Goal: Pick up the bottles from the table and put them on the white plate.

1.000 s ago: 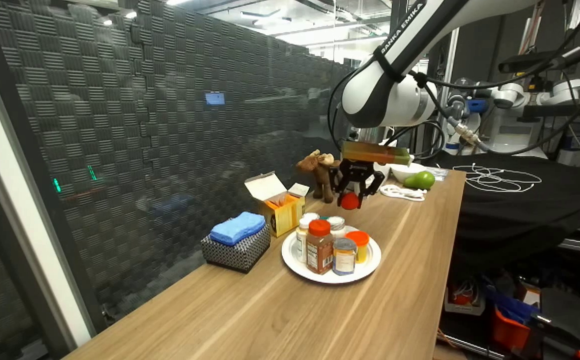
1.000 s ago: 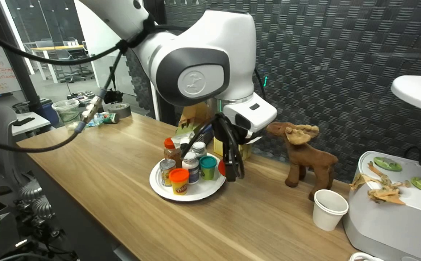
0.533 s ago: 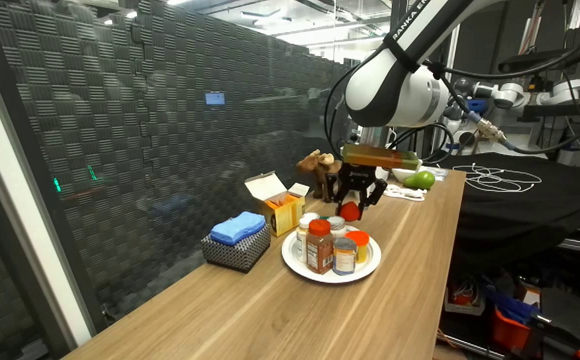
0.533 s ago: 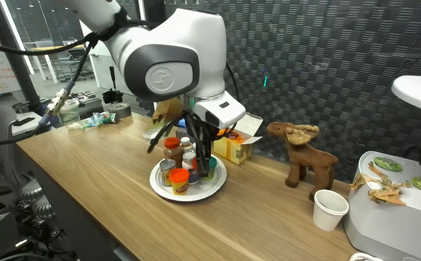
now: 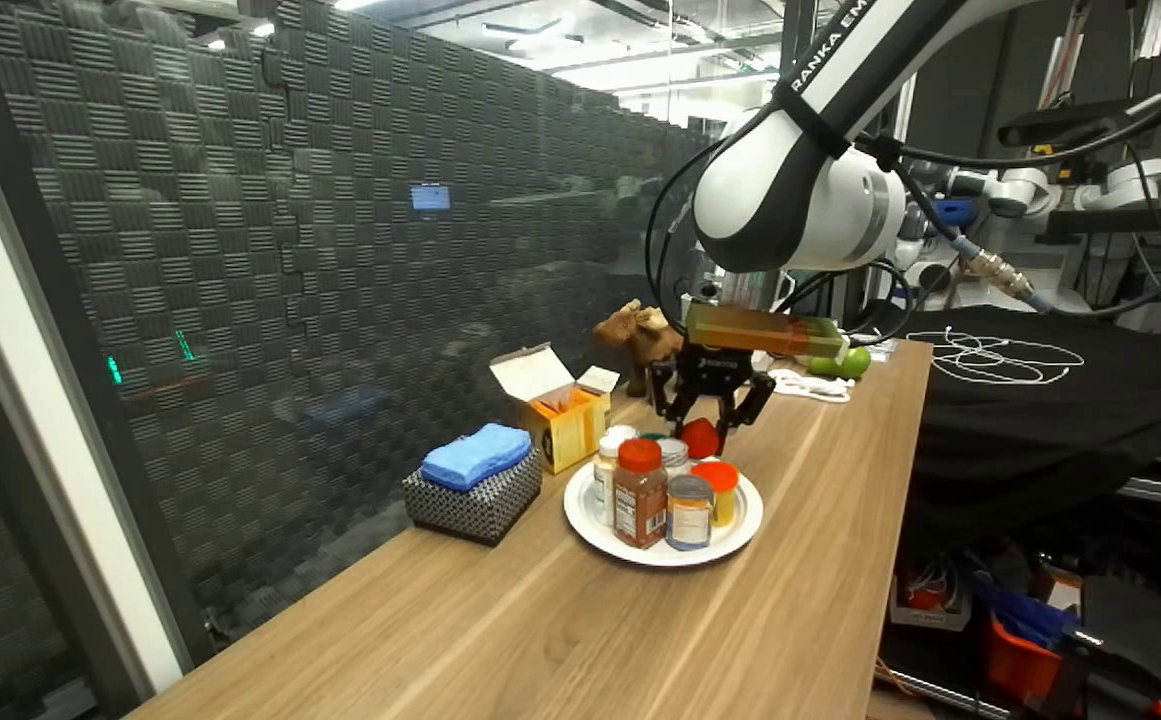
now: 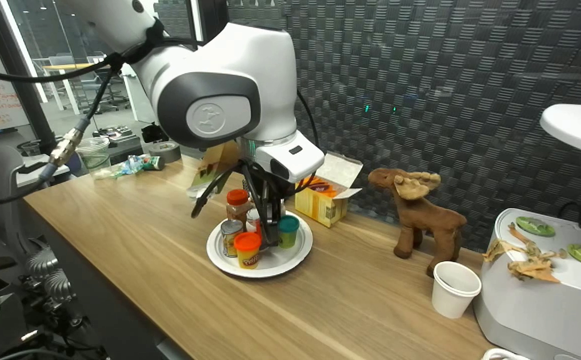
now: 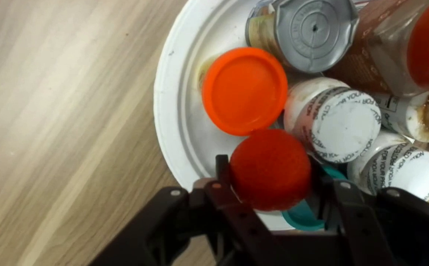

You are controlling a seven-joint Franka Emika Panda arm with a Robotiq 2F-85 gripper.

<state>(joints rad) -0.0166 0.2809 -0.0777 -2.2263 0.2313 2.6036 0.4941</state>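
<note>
Gripper (image 5: 701,440) clasps a red rounded item (image 7: 271,168) above the white plate (image 7: 168,96)

From here I see the jaws grasping the red rounded item, one on either side of it, over the plate where four bottles (image 5: 604,488) stand. Just under the jaws, partly covered by them, is a teal-lidded tub (image 6: 288,232); just beside them is an orange-lidded Play-Doh tub (image 6: 247,252), the brand partly legible on its yellow side. Also just beside the jaws stands a white bottle (image 7: 341,125) whose printed top shows "FOR YOU". A little farther out, a second white bottle (image 7: 414,171) reads "FOR YOUR PROTECTION" around its top, and next to it is a stained white bottle (image 7: 419,118). Also farther out is the brown bottle with a red cap (image 5: 640,500), its label too small for me to read. A metal can (image 7: 312,35) stands past the Play-Doh tub from the jaws, its embossing illegible to me.

The plate rests on a wooden table (image 5: 540,630). Off the plate, near the jaws, sits a yellow carton (image 6: 320,206); well apart from them are a plush moose (image 6: 425,215), paper cups (image 6: 453,297) and a patterned box (image 5: 455,507) under a blue cloth (image 5: 475,452). Above the jaws, the arm (image 5: 780,200) bears "RANKA EM".
</note>
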